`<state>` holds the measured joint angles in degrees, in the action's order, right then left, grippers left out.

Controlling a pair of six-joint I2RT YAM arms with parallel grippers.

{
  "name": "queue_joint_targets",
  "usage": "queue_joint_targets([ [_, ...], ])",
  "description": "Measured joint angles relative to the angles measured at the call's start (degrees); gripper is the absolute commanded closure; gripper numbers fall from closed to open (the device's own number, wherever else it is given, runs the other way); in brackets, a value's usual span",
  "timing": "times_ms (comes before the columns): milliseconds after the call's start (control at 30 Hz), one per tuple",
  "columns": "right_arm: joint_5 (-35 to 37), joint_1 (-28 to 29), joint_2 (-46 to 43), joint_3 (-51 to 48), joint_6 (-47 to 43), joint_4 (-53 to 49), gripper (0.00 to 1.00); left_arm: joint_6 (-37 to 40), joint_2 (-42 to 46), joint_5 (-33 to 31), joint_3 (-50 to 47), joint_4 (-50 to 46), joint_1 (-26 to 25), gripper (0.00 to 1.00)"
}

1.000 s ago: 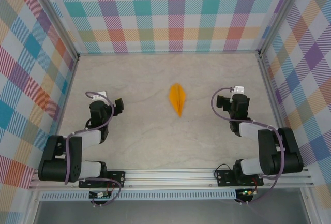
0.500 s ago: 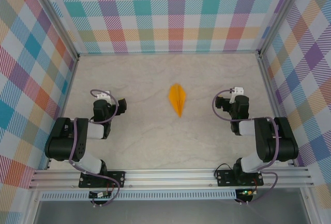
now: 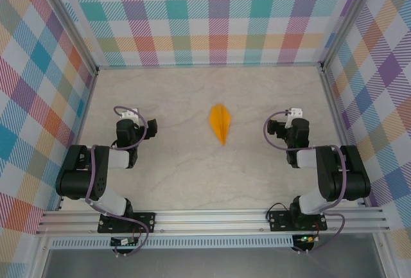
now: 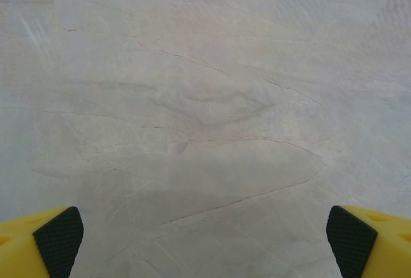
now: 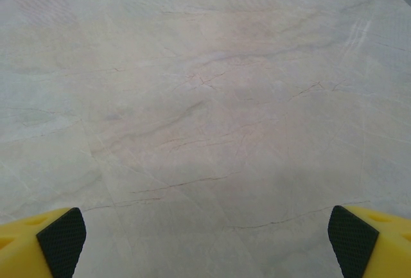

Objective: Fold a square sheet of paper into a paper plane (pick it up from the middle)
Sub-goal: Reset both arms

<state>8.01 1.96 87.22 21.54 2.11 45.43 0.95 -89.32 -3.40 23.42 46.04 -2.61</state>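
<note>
Orange-yellow paper, folded into a slim paper plane (image 3: 220, 123), lies flat on a pale marble-patterned bench (image 3: 180, 175). It sits about midway between the left and right edges, a little nearer the far edge than the near one. Its pointed nose aims toward the near edge, and a crease runs along its length. Nothing touches it.

Pastel plaid walls (image 3: 218, 15) enclose the bench on three sides. Two black robot arms are bolted to a metal rail (image 3: 212, 220) along the near edge, and each is folded back close to its own base. The left gripper (image 3: 151, 128) sits toward the left edge and the right gripper (image 3: 272, 126) toward the right edge. Both are well apart from the plane, one on each side of it.

Each gripper's jaws are spread wide and hold nothing. In the left wrist view, one yellow finger with its black textured pad (image 4: 59, 239) shows in each lower corner, with bare bench between them. The right wrist view matches, with a pad (image 5: 62, 239) low in each corner.

The folding looks complete, and this appears to be the closing step with both arms parked. Little seems left to do. Any further motion would need to keep clear of the light paper so it is not nudged or unfolded.
</note>
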Motion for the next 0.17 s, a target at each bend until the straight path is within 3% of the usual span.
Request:
queue_joint_targets([
  [167, 0.0, 0.0, 0.0, 0.0, 0.0, 0.0, 0.00, 0.0, -0.1, 0.0, 0.1, -1.0, 0.0, 0.00],
])
